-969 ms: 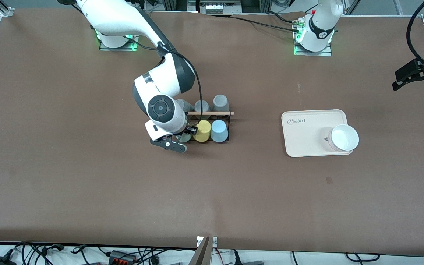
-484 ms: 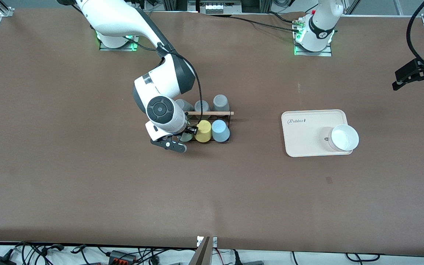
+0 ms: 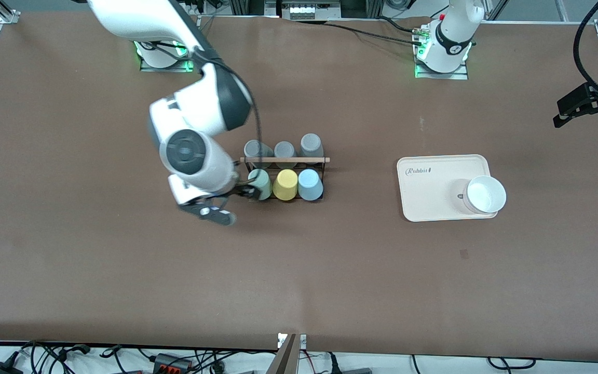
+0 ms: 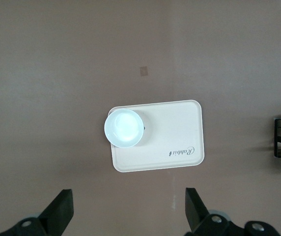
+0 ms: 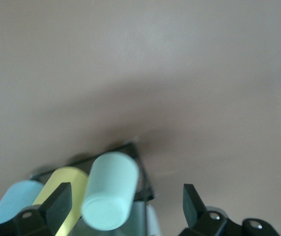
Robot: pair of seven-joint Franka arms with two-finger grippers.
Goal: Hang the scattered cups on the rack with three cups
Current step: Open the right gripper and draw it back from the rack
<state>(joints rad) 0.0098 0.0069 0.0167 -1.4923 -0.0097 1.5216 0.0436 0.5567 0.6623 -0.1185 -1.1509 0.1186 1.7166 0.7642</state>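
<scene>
The black wire rack [image 3: 284, 175] carries the mint green cup [image 3: 261, 184], the yellow cup [image 3: 285, 185] and the light blue cup [image 3: 310, 185] in its nearer row. The right hand [image 3: 229, 200] hovers beside the mint cup at the rack's end, fingers apart, holding nothing. The left hand [image 3: 587, 111] waits high over the surface [image 3: 330, 270], fingers spread, above the cream tray [image 4: 175, 147].

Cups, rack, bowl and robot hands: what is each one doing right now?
mint cup: upside down on the rack.
light blue cup: upside down on the rack.
yellow cup: on the rack, between those two.
grey cups: three on the rack.
rack: upright, full.
bowl: upright on the tray.
right gripper: open, beside the mint cup.
left gripper: open, waiting over the tray.
</scene>
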